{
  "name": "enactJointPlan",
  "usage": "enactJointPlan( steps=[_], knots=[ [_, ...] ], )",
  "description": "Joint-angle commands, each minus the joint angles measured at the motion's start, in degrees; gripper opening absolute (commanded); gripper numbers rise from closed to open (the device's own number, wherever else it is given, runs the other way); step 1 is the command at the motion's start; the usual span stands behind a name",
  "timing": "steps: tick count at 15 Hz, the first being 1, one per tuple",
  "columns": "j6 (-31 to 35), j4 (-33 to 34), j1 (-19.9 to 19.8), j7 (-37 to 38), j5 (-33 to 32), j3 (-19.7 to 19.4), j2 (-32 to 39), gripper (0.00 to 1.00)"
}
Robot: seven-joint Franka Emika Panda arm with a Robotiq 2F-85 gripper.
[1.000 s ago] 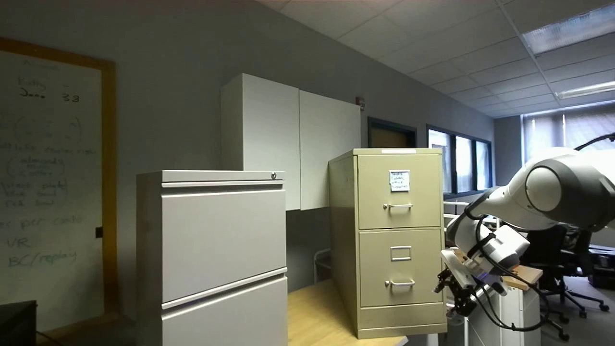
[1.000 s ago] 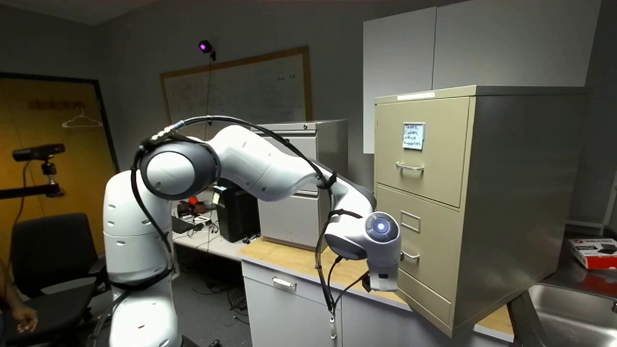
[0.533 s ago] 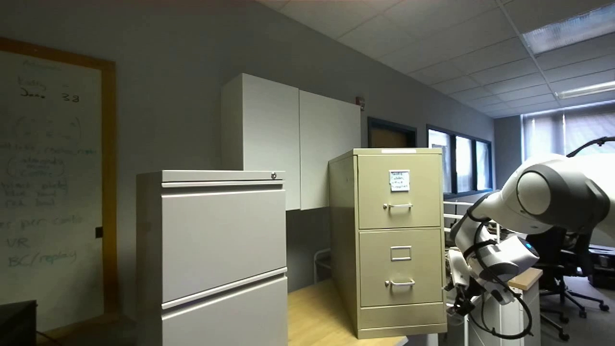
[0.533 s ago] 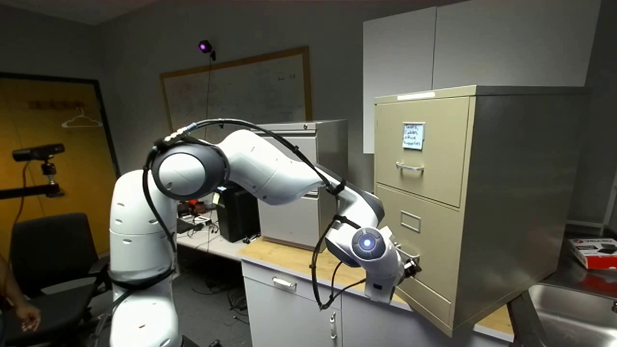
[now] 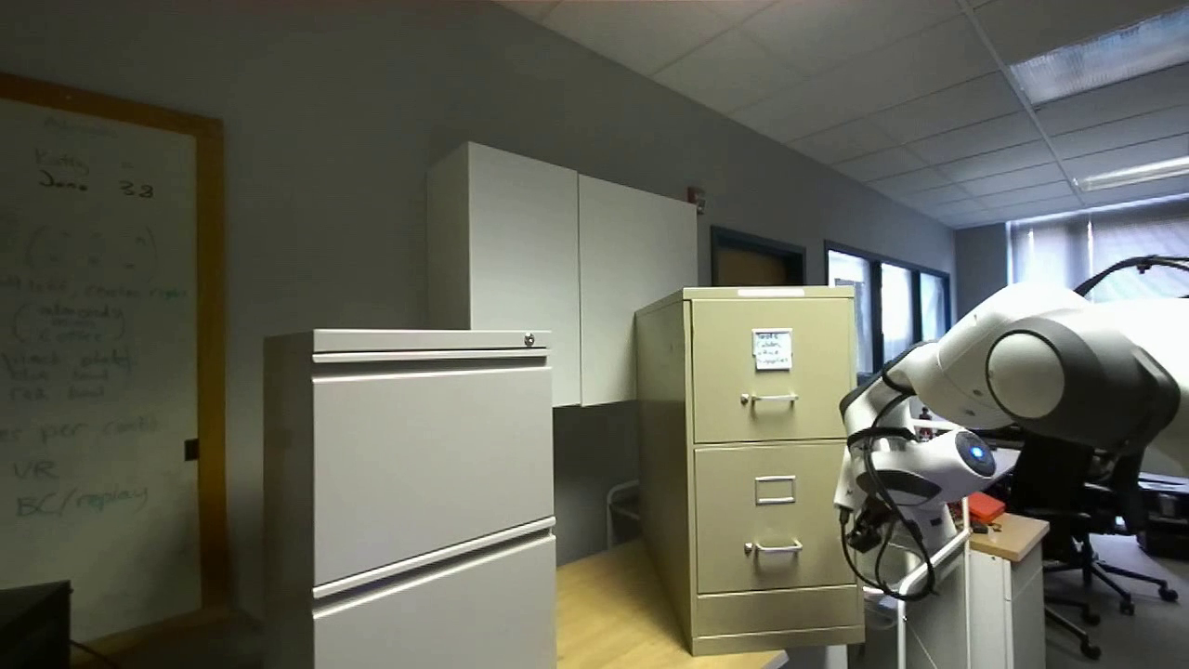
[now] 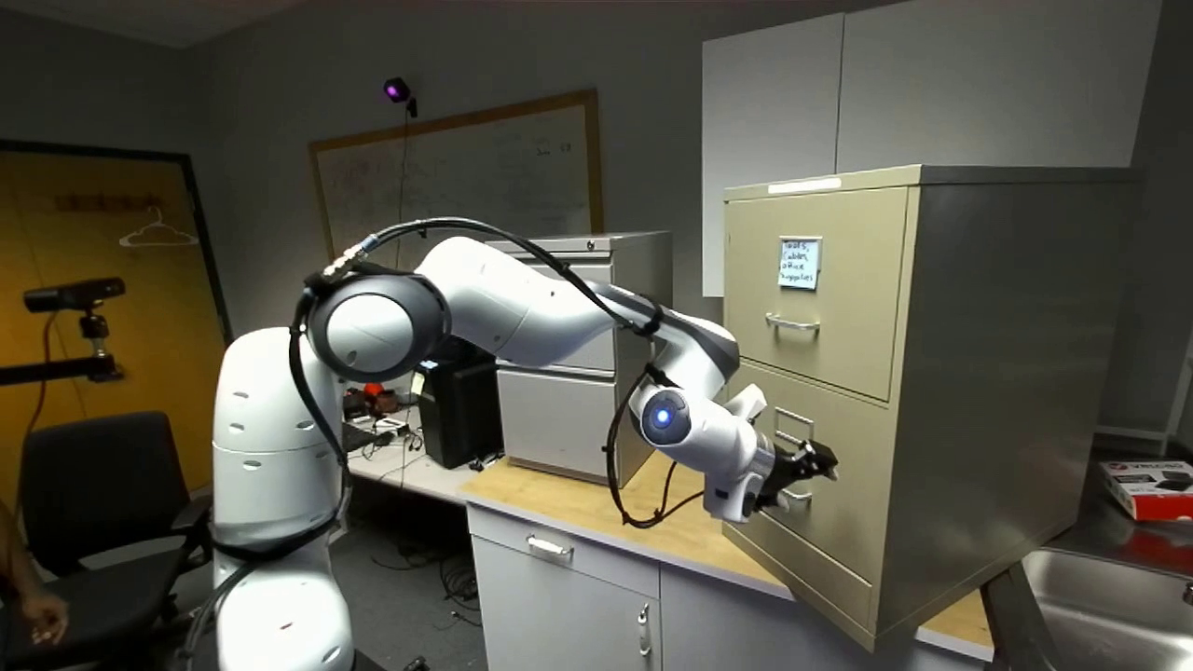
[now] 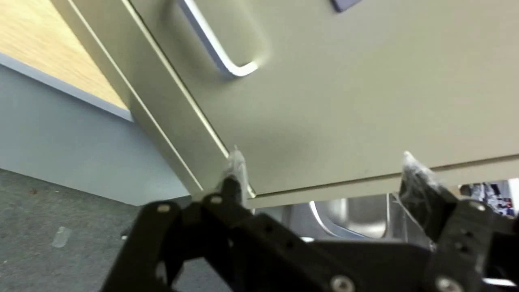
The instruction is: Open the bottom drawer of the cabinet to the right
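The cabinet, a tall beige filing cabinet, shows in both exterior views (image 5: 664,465) (image 6: 1007,391). Its bottom drawer (image 5: 725,520) (image 6: 839,550) is closed, with an empty label holder and a silver handle (image 5: 776,548). In the wrist view the drawer front (image 7: 365,101) fills much of the picture, and the handle (image 7: 211,40) is at the upper left, away from the fingertips. My gripper (image 7: 321,153) is open with nothing between its fingers. In an exterior view the gripper (image 6: 809,488) is tilted in front of the bottom drawer and partly covers the handle.
A pale grey cabinet (image 5: 432,465) stands on the wooden counter (image 6: 550,508). A metal sink (image 6: 1109,606) and a red and white box (image 6: 1151,489) are beside the beige cabinet. White wall cupboards (image 5: 525,269) hang behind. A cable (image 6: 613,447) loops below my wrist.
My wrist has turned and risen, so the gripper, hidden in an exterior view a second ago, now shows pointing across the drawer front. The drawer stays closed.
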Motion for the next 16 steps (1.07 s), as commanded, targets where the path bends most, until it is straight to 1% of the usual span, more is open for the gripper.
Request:
enactJointPlan(
  steps=[1,4,9,16],
  knots=[
    [5.3,6.5,2.1,-7.5,7.3,0.4,3.8,1.00],
    [6.5,8.1,3.7,-11.3,10.6,-0.1,6.2,1.00],
    [6.6,9.8,5.3,-15.5,13.5,-0.7,10.1,1.00],
    [6.1,17.6,7.0,-18.2,11.3,-0.6,15.8,1.00]
  ],
)
